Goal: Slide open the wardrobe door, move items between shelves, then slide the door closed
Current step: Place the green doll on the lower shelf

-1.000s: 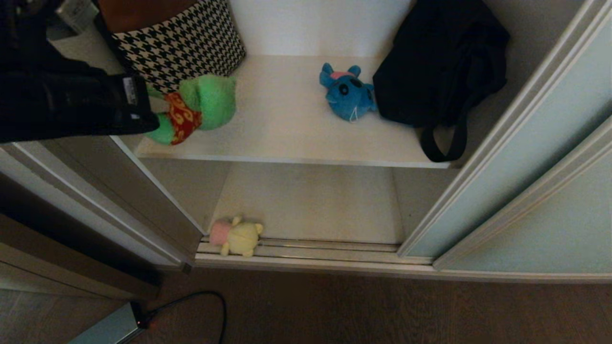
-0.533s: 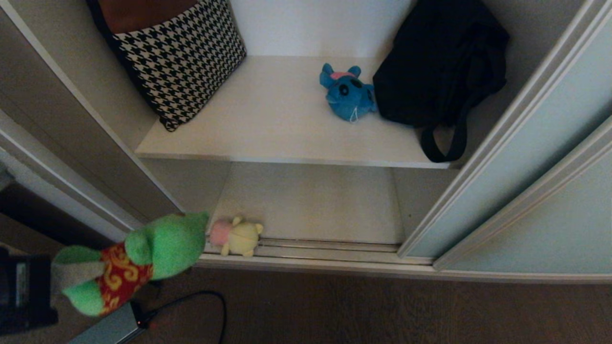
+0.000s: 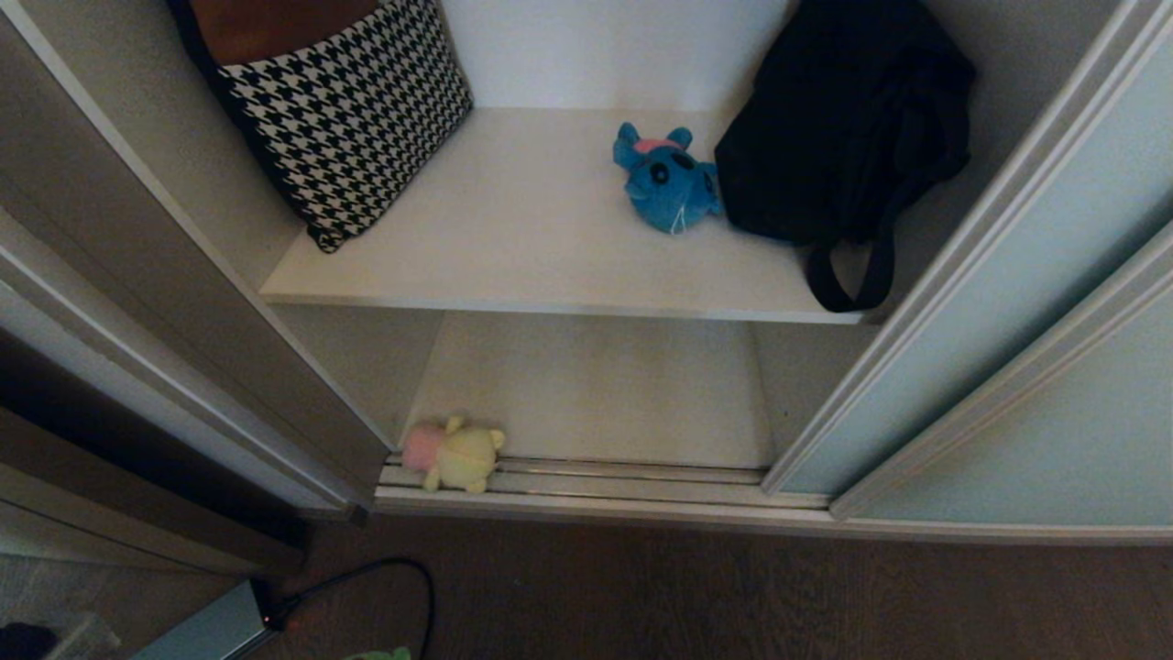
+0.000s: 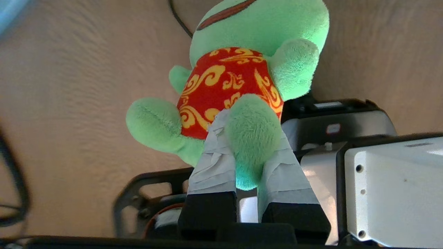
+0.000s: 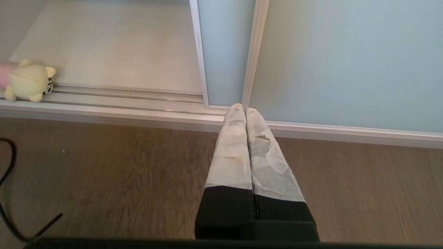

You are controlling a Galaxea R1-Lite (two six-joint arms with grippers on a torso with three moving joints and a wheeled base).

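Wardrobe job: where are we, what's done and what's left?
Done: sliding wardrobe door stands open. In hand: left tool grips the green plush toy by a leg, above the floor. Left: shelve it; blue toy sits on the upper shelf, yellow toy below; close door.

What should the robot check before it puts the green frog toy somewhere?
1. Frog gripped: ok, the left gripper pinches one leg.
2. Door open: ok.
3. Free space on the upper shelf: ok, between the cushion and the blue toy.
4. Yellow toy clear of the door track: not ok, it lies on the rails.
5. Right gripper out of the way: ok, shut, low by the floor.
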